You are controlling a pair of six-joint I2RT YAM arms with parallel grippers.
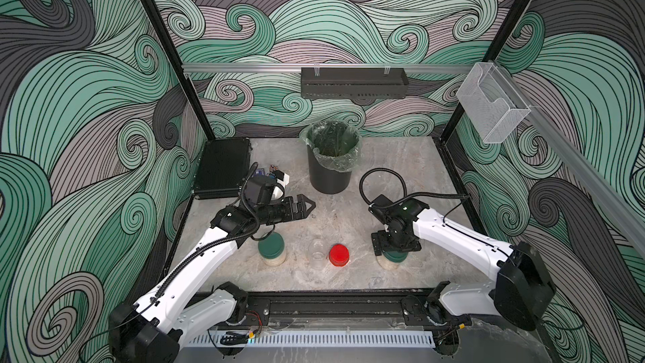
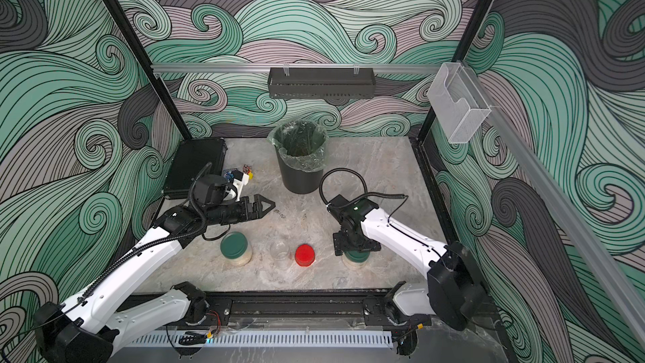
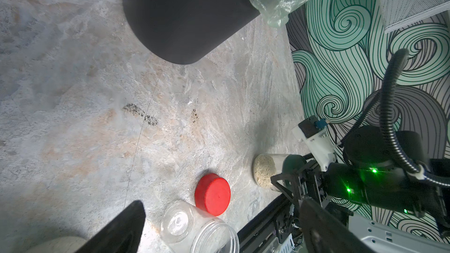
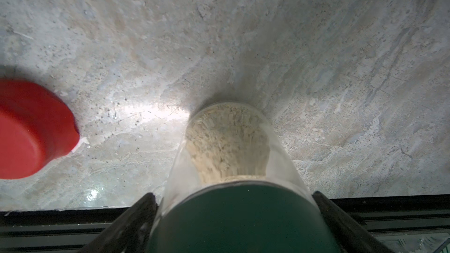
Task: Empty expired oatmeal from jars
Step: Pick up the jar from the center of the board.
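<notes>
overhead view of a marble table (image 1: 349,211). at left, the left gripper (image 1: 309,206) hovers with its jaws wide apart, holding nothing. in front of it stands the left green-lidded jar (image 1: 272,248), with oatmeal (image 1: 275,260) inside. in the middle, a small clear jar (image 1: 317,255) stands open beside its red lid (image 1: 339,254). a black bin (image 1: 330,172) stands behind. at right, the right gripper (image 4: 232,197) straddles the right green-lidded jar (image 4: 243,220), which also holds oatmeal. whether it grips the jar cannot be told.
</notes>
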